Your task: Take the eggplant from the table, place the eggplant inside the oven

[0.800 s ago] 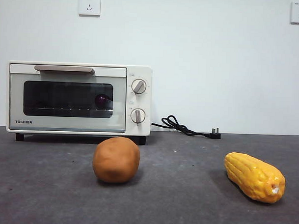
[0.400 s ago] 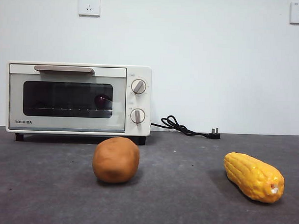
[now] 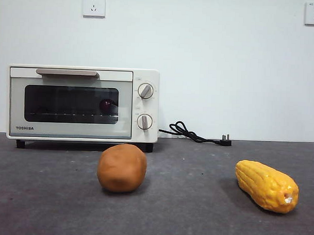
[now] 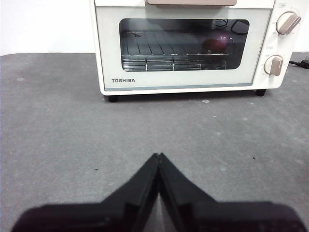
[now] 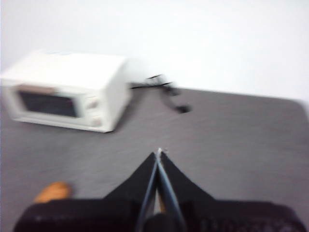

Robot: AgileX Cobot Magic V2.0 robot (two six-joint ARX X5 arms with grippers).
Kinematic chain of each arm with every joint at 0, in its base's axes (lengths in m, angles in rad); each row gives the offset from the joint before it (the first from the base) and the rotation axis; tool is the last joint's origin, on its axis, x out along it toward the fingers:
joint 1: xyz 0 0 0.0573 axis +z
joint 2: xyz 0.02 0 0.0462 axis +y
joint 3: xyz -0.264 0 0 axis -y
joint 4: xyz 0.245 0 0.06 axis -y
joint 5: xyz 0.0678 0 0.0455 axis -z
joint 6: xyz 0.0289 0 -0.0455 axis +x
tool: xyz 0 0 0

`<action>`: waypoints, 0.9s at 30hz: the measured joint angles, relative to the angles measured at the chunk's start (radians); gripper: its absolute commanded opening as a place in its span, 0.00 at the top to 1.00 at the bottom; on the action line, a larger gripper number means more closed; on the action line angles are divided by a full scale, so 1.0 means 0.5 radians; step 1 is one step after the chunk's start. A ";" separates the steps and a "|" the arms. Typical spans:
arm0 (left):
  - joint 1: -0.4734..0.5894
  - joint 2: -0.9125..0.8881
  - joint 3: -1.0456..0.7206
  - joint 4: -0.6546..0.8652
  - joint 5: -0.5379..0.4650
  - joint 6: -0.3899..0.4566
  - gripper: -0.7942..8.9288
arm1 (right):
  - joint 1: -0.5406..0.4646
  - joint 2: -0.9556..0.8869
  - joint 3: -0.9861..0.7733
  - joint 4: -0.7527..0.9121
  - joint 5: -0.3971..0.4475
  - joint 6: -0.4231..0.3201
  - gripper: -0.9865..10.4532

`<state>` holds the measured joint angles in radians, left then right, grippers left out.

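The table (image 3: pixel 195 211) is a wide dark grey felt-like surface. At its back left stands the oven (image 3: pixel 82 104), door shut, on short black feet. A black power cord (image 3: pixel 190 133) trails beside it, plug loose. Nearer, a brown potato (image 3: pixel 121 168) sits mid-table, and a corn cob (image 3: pixel 266 185) lies to its right, well apart.

Evenly and brightly lit in the front view, sharp throughout, with soft shadows under the brown lump (image 3: pixel 121 167) and the corn cob (image 3: pixel 267 185). Faint reflections on the oven (image 4: pixel 186 46) glass from the left wrist. Heavily blurred from the right wrist, perhaps by motion.
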<state>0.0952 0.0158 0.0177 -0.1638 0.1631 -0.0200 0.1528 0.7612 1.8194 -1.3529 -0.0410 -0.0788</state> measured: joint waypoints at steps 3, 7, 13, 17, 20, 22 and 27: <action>0.000 0.000 0.000 0.000 0.000 0.000 0.92 | -0.127 -0.053 -0.002 0.001 0.010 -0.093 0.91; 0.000 0.000 0.000 0.000 0.000 0.000 0.92 | -0.280 -0.185 -0.116 0.178 -0.016 -0.102 0.91; 0.000 0.008 0.000 0.000 0.000 0.000 0.92 | -0.433 -0.484 -0.596 0.699 -0.021 -0.078 0.91; 0.000 0.013 0.000 0.000 0.000 0.000 0.92 | -0.481 -0.646 -1.063 0.977 -0.022 -0.047 0.91; 0.000 0.013 0.000 0.000 0.000 0.000 0.92 | -0.490 -0.780 -1.435 1.214 -0.022 -0.021 0.91; 0.000 0.013 0.000 0.000 0.000 0.000 0.92 | -0.490 -0.881 -1.672 1.389 -0.023 -0.014 0.91; 0.000 0.014 0.000 0.001 0.000 0.000 0.92 | -0.490 -1.083 -2.239 1.728 -0.022 -0.006 0.91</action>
<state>0.0952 0.0227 0.0177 -0.1635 0.1631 -0.0200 -0.0921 0.2195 0.6998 -0.4889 -0.0521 -0.0818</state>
